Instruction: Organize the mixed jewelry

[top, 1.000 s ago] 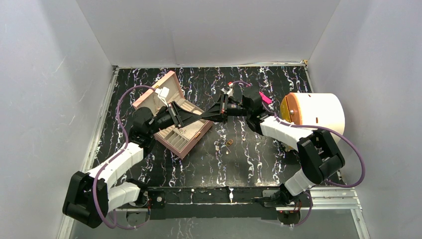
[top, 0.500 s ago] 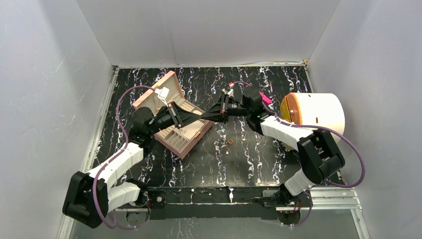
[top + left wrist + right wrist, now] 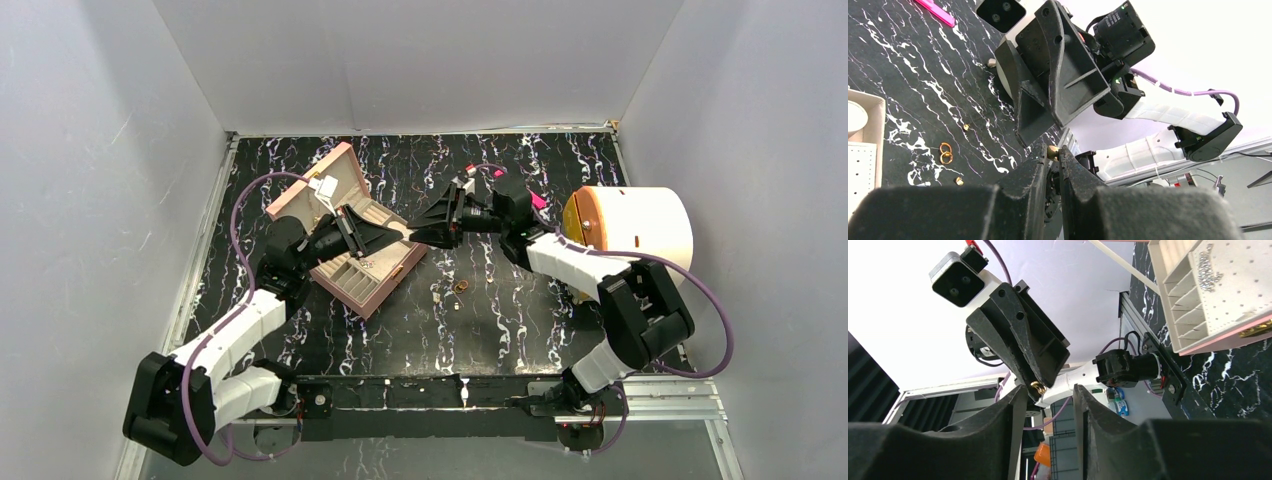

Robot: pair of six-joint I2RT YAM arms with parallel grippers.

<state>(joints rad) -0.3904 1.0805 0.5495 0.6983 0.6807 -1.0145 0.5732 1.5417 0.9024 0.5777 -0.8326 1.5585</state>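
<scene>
Above the table's middle, my left gripper (image 3: 404,233) is shut on a tiny gold piece (image 3: 1052,150) of the mixed jewelry, pinched at its fingertips. My right gripper (image 3: 420,229) faces it tip to tip and stands open, its fingers on either side of that gold piece (image 3: 1037,387) without holding it. More jewelry lies loose on the black marbled table: two linked gold-brown rings (image 3: 945,153) (image 3: 460,288) and small studs (image 3: 966,127) (image 3: 959,181). The open pink jewelry box (image 3: 352,262) sits to the left under my left arm, with silvery pieces (image 3: 1209,267) in one compartment.
A bright pink flat bar (image 3: 533,197) lies behind my right wrist. A large white cylinder with an orange-brown end (image 3: 630,235) rests on its side at the right. White walls enclose the table on three sides.
My right gripper has opened from shut and drawn back slightly to the right. The left gripper has closed further, and the gold piece stays in it.
</scene>
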